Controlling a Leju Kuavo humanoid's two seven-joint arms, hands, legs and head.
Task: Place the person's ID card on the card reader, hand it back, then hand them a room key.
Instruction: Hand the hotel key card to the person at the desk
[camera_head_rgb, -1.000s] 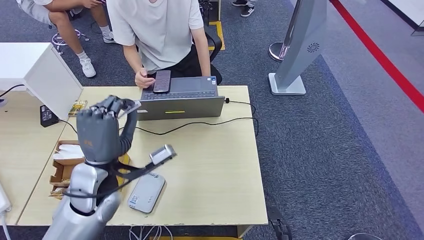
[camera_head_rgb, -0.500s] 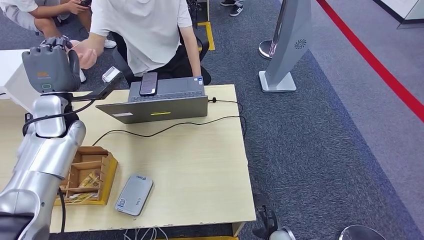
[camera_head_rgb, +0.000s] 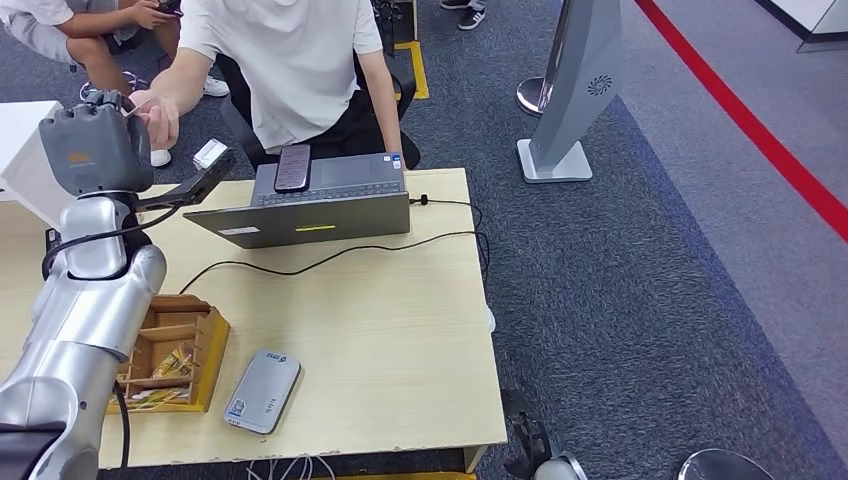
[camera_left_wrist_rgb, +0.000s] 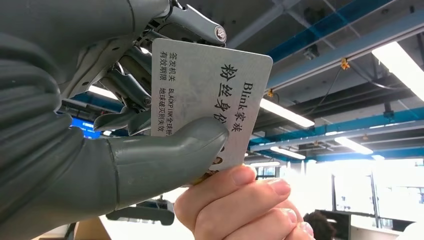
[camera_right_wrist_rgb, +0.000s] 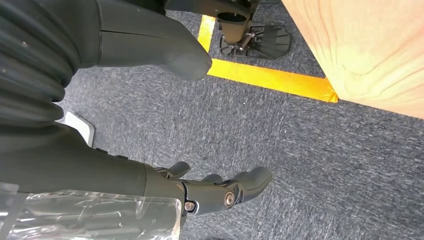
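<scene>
Between left hand (camera_left_wrist_rgb: 125, 125) thumb and fingers, ID card (camera_left_wrist_rgb: 210, 95) (person's hand (camera_left_wrist_rgb: 240, 205) touching) — raised

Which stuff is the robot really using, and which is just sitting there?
For the job:
- ID card, pinched in the left hand
- person's hand, touching the card
- card reader

Lying about:
- laptop
- phone
- wooden organizer box
- black cable
</scene>
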